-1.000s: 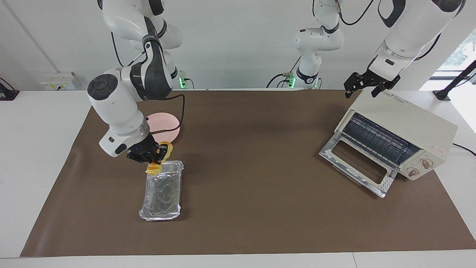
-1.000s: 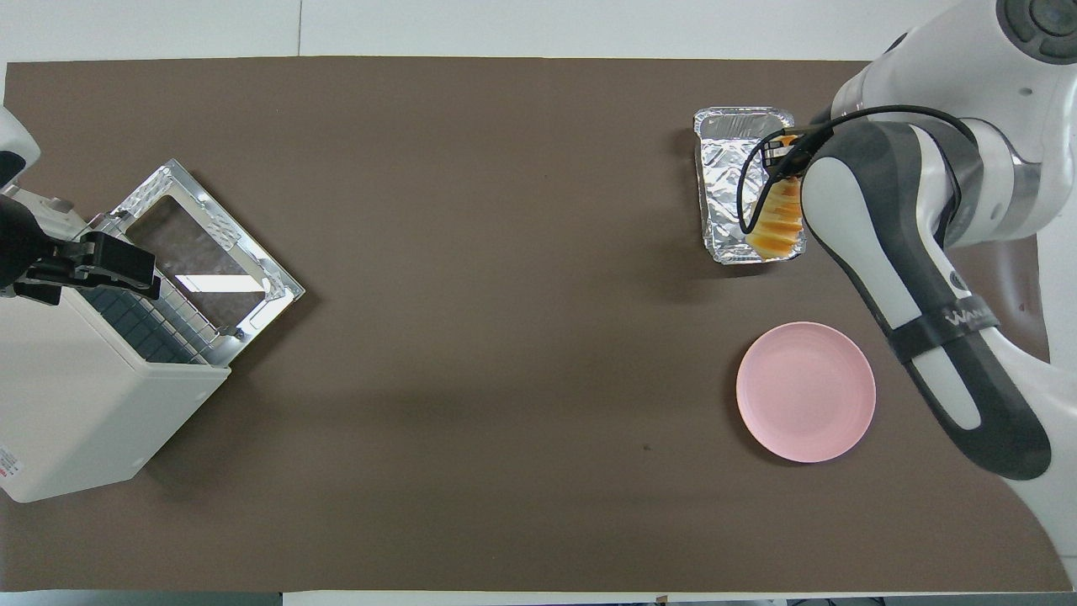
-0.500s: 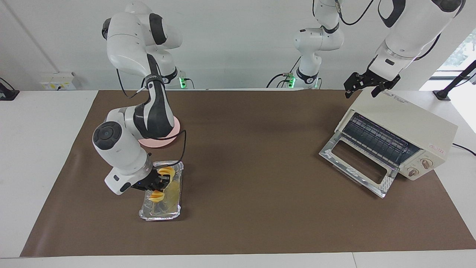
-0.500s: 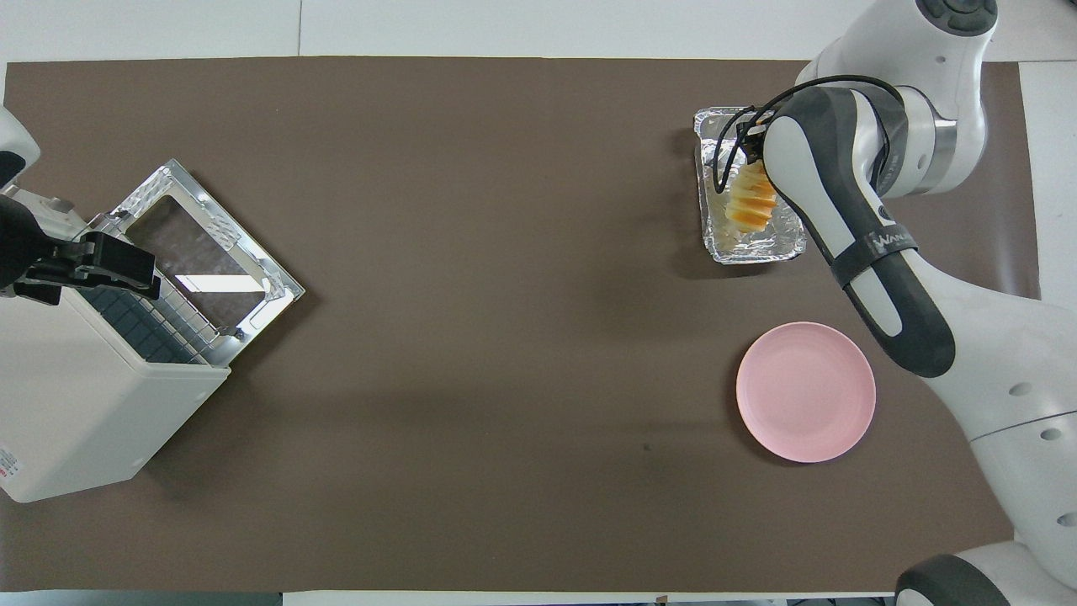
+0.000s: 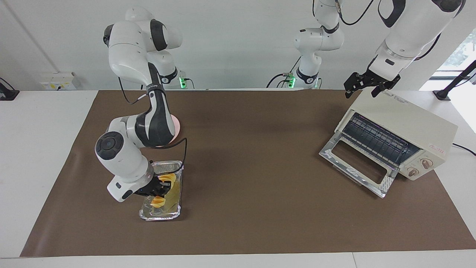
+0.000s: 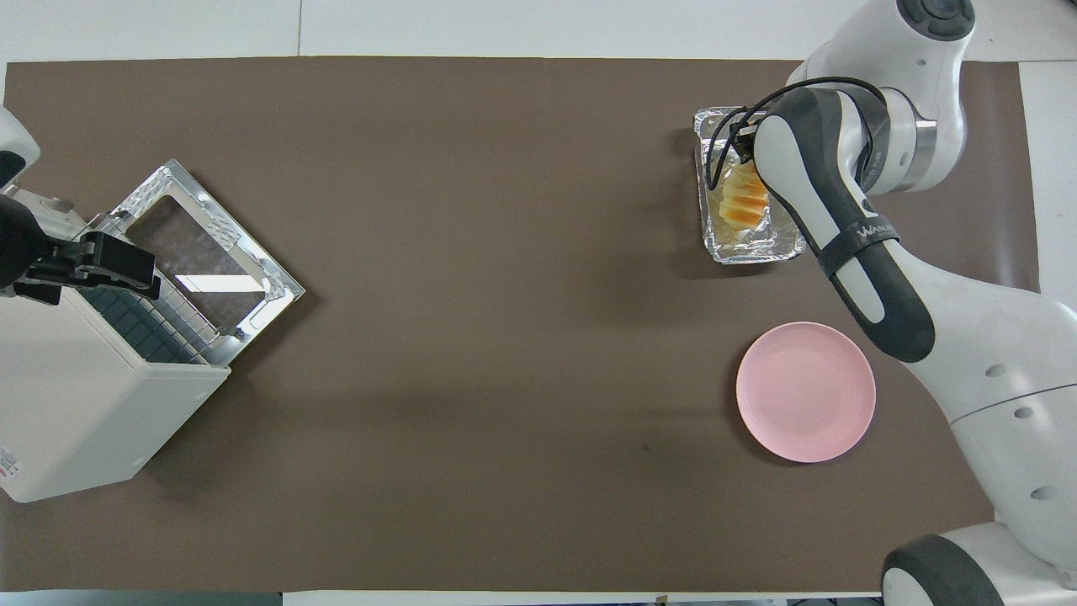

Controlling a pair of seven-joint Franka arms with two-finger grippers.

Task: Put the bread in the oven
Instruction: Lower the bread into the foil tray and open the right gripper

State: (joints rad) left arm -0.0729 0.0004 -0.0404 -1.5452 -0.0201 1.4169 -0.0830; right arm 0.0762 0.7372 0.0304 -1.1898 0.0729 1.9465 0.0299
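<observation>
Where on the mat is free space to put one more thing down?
The widest bare patch of mat lies between the foil tray and the oven. The strip along the mat's edge farthest from the robots is bare too. It is crowded around the tray, where the right gripper holds the bread, and near the plate. The open oven door takes the room before it.

My right arm is reaching out from its base, elbow raised and forearm angled steeply down, and my right gripper point(image 5: 159, 190) is holding the bread point(image 6: 744, 198), low in the foil tray point(image 6: 728, 250). My left arm is waiting, its left gripper point(image 5: 366, 86) hanging wide open over the oven point(image 5: 405, 123).
</observation>
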